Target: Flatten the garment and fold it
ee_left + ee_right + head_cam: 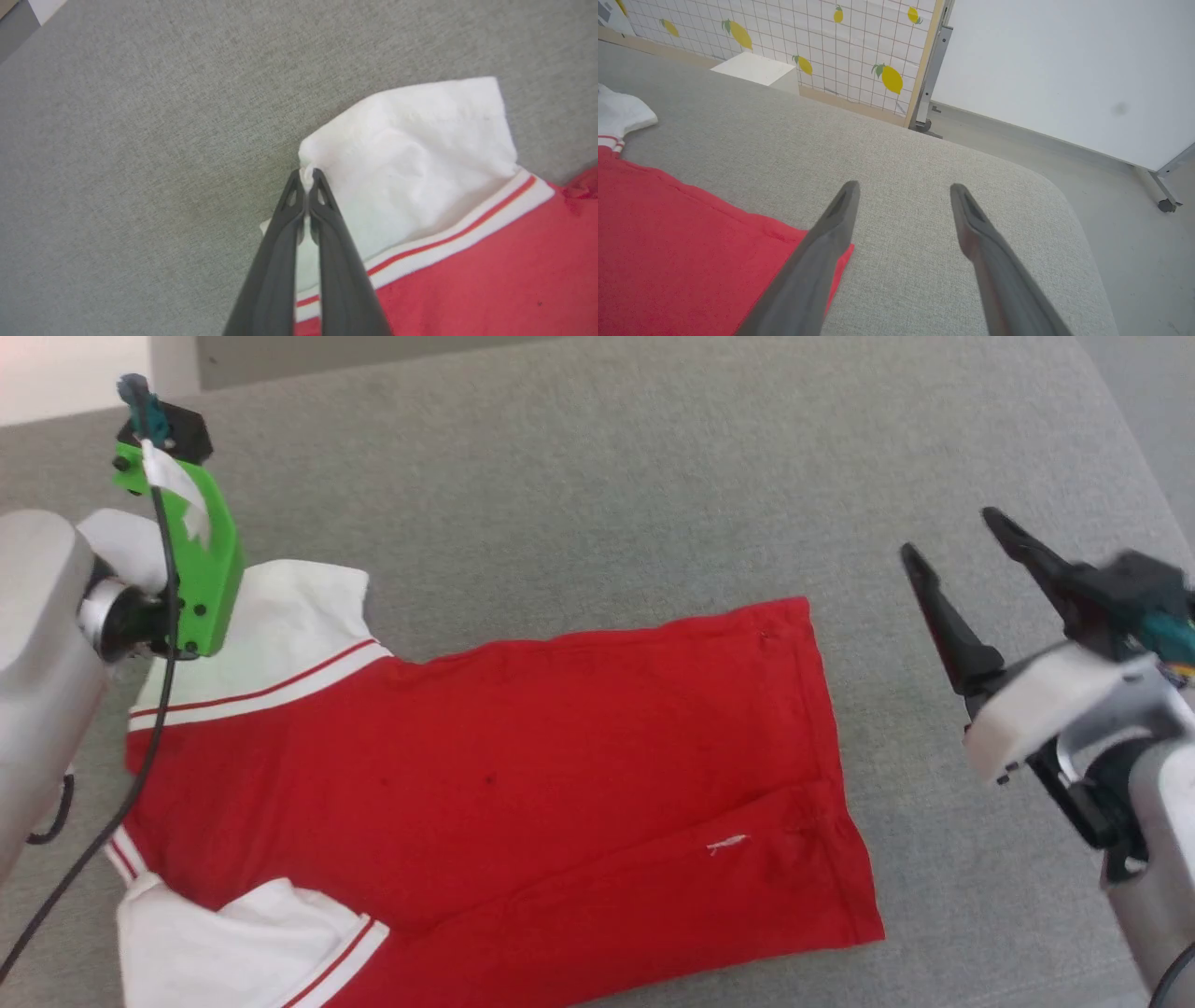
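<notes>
The garment (523, 747), a red shirt with white short sleeves and red-white striped trim, lies spread on the grey padded surface with its hem toward the right. One white sleeve (420, 158) points toward the far left. My left gripper (307, 179) is shut on the bunched edge of that sleeve. In the head view its fingers are hidden behind the green wrist mount (201, 560). My right gripper (948, 534) hovers open to the right of the hem, with nothing between its fingers. In the right wrist view the right gripper (903, 187) is over bare surface, beside the garment's red hem corner (668, 242).
The grey padded surface (597, 476) ends in a rounded corner (1045, 186) to the right, with floor beyond. A lemon-patterned screen (831, 42), a white box (756, 70) and a white wheeled panel (1064, 70) stand past the edge. A black cable (140, 765) hangs from my left wrist over the garment.
</notes>
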Tool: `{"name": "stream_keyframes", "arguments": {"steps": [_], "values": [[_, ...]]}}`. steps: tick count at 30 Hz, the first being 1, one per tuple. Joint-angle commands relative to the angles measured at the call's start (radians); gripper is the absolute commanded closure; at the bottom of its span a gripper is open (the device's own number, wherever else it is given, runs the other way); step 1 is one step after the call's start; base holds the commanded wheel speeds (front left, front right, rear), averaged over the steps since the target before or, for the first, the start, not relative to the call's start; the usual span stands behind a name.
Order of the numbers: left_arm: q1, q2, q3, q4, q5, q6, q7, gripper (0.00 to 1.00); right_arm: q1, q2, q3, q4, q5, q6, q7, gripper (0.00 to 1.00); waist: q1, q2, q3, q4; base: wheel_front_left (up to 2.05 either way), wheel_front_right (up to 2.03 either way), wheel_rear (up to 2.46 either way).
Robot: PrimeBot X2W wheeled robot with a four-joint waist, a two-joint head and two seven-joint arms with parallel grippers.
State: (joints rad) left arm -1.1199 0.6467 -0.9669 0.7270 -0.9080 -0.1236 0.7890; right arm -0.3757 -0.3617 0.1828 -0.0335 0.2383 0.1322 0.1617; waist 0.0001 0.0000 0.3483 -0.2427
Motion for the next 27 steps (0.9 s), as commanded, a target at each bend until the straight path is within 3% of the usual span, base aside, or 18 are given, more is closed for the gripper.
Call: {"name": "stream_keyframes", "arguments": {"steps": [1, 7, 12, 13, 17, 27], "values": [[0.017, -0.002, -0.008, -0.014, -0.006, -0.006, -0.014, 1.0, -0.051, -0.037, 0.043, 0.017, 0.034, -0.002, 0.068, 0.0, -0.0001, 0.0, -0.061, 0.052, 0.0, 0.0, 0.0], [0.029, -0.002, -0.045, -0.071, -0.021, -0.007, -0.046, 1.0, -0.248, -0.164, 0.272, 0.126, 0.237, -0.002, 0.404, 0.0, -0.0001, 0.0, -0.083, 0.081, 0.0, 0.0, 0.0], [0.012, -0.009, -0.068, -0.098, -0.028, -0.007, -0.058, 1.0, -0.41, -0.205, 0.454, 0.249, 0.389, -0.002, 0.627, 0.0, -0.0001, 0.0, -0.069, 0.101, 0.0, 0.0, 0.0], [-0.009, -0.017, -0.082, -0.111, -0.029, -0.007, -0.064, 1.0, -0.487, -0.194, 0.528, 0.341, 0.445, -0.002, 0.705, 0.0, -0.0001, 0.0, -0.049, 0.117, 0.0, 0.0, 0.0], [-0.041, -0.029, -0.098, -0.121, -0.028, -0.007, -0.074, 1.0, -0.553, -0.164, 0.579, 0.459, 0.479, -0.002, 0.746, 0.0, -0.0001, 0.0, -0.015, 0.138, 0.0, 0.0, 0.0], [-0.097, -0.045, -0.141, -0.118, -0.039, -0.007, -0.104, 1.0, -0.566, -0.058, 0.656, 0.694, 0.508, -0.002, 0.681, 0.0, -0.0001, 0.0, 0.045, 0.168, 0.0, 0.0, 0.0]]}}
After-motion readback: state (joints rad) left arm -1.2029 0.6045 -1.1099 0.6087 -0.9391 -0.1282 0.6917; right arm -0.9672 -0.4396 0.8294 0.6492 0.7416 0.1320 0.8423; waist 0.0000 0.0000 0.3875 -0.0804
